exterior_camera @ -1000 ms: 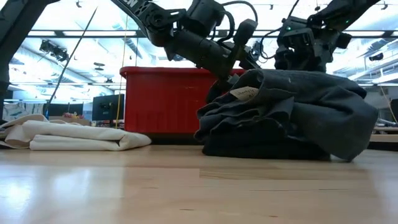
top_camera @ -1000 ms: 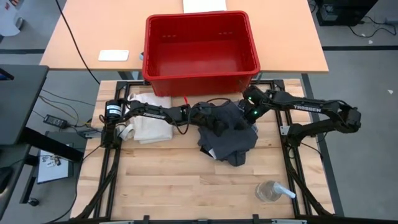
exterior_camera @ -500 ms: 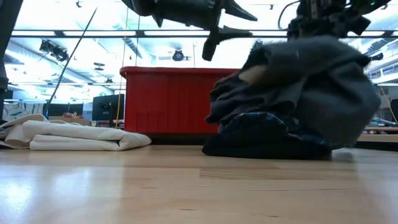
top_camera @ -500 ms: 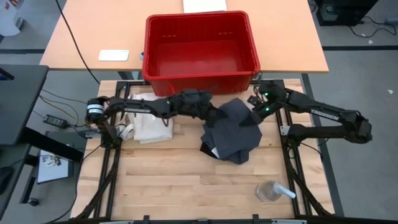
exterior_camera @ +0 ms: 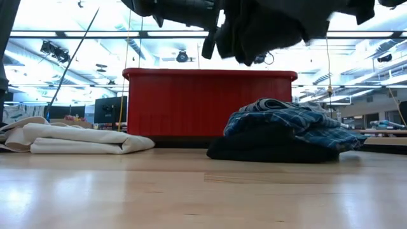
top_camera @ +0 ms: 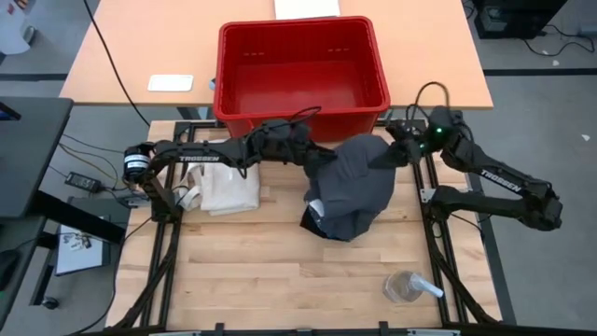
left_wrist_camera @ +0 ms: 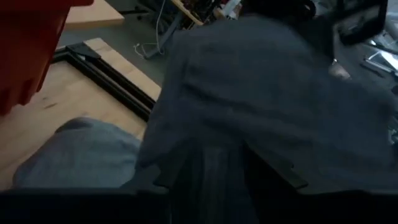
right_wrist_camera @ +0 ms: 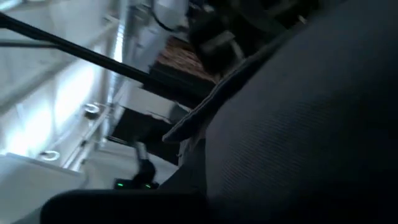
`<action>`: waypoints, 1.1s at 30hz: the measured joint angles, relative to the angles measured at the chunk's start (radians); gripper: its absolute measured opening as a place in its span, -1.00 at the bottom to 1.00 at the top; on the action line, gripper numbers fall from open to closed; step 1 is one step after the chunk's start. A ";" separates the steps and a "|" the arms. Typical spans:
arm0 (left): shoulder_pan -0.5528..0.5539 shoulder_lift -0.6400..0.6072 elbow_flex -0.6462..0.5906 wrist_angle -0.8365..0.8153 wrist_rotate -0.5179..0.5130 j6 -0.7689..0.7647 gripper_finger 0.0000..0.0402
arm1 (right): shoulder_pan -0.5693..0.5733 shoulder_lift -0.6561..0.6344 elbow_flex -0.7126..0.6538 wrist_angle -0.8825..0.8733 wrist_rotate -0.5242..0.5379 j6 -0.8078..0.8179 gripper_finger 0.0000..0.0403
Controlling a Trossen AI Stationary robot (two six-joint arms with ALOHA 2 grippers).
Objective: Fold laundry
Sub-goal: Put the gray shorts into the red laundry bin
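Matt grey cloth garment (top_camera: 359,173); soft plaid cloth (exterior_camera: 299,121); glossy red plastic bin (top_camera: 300,70); smooth, faintly shiny wooden tabletop (top_camera: 270,271); cream cloth (top_camera: 229,187).

Bin (top_camera: 300,70) stands behind the counter (top_camera: 252,271), at its far edge. Folded cloth (top_camera: 227,187) lies on the counter's left part. Garment pile (exterior_camera: 283,133) lies right of centre, before the bin. Grey garment (top_camera: 359,173) hangs above that pile, held between left gripper (top_camera: 322,161) and right gripper (top_camera: 399,154); apparently clear of the pile. Cup (top_camera: 406,287) sits near the counter's front right corner.
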State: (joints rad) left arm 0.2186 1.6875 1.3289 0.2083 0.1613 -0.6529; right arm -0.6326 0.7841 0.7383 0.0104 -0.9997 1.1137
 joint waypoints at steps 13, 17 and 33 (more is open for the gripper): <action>0.069 -0.153 0.000 -0.018 -0.045 0.126 -0.28 | -0.071 0.009 0.000 0.277 0.110 0.121 -0.81; 0.114 -0.199 0.000 -0.073 -0.047 0.142 -0.28 | -0.083 0.068 0.000 0.413 0.175 0.120 -0.81; 0.402 -0.490 0.000 -0.285 -0.064 0.249 -0.28 | -0.148 0.608 0.499 0.486 0.253 -0.190 -0.81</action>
State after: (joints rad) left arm 0.6202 1.1975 1.3293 -0.0770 0.0977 -0.4035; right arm -0.7810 1.3924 1.2375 0.4964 -0.7468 0.9239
